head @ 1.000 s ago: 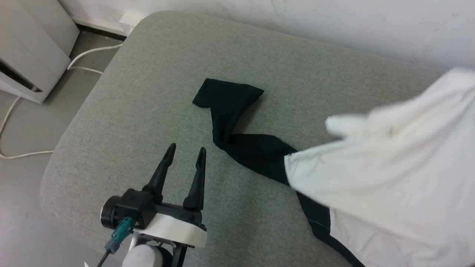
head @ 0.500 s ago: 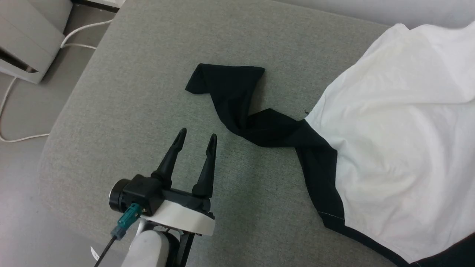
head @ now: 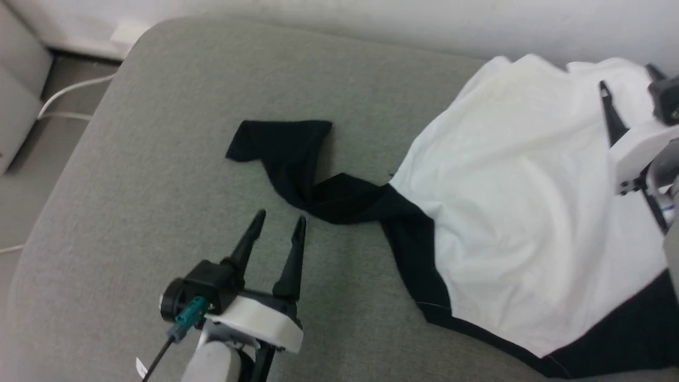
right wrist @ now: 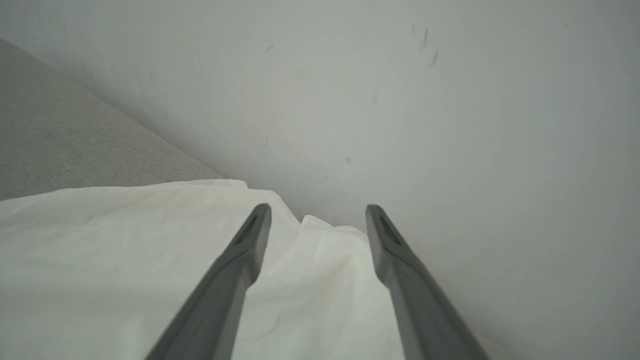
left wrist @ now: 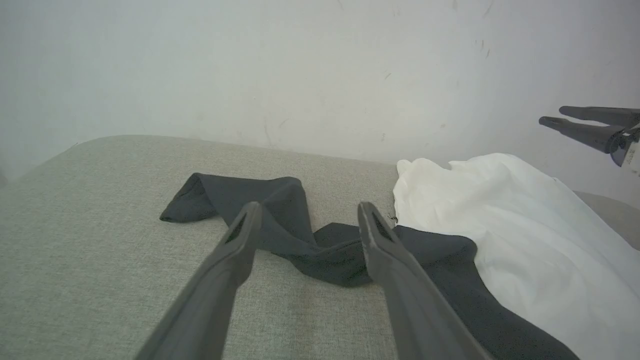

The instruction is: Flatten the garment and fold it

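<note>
The garment (head: 530, 201) lies on the grey cushioned surface (head: 159, 159), its white body spread at the right and rumpled toward the wall. One black sleeve (head: 297, 159) trails left, twisted, and black cloth borders the body's near edge. My left gripper (head: 280, 217) is open just short of the twisted sleeve, which lies beyond its fingertips in the left wrist view (left wrist: 308, 207). My right gripper (head: 628, 78) stands open above the far right part of the white cloth, with nothing between its fingers (right wrist: 318, 208). The white cloth (right wrist: 125, 260) lies below it, close to the wall.
A pale wall (head: 371, 26) runs along the far edge of the surface. On the floor at the left lie a white cable (head: 69, 90) and the corner of a white cabinet (head: 16, 95). The surface's rounded edge drops off at the left and front.
My right gripper has opened and let go of the white cloth, which has dropped and spread on the surface. The head camera has shifted. My left gripper stays open.
</note>
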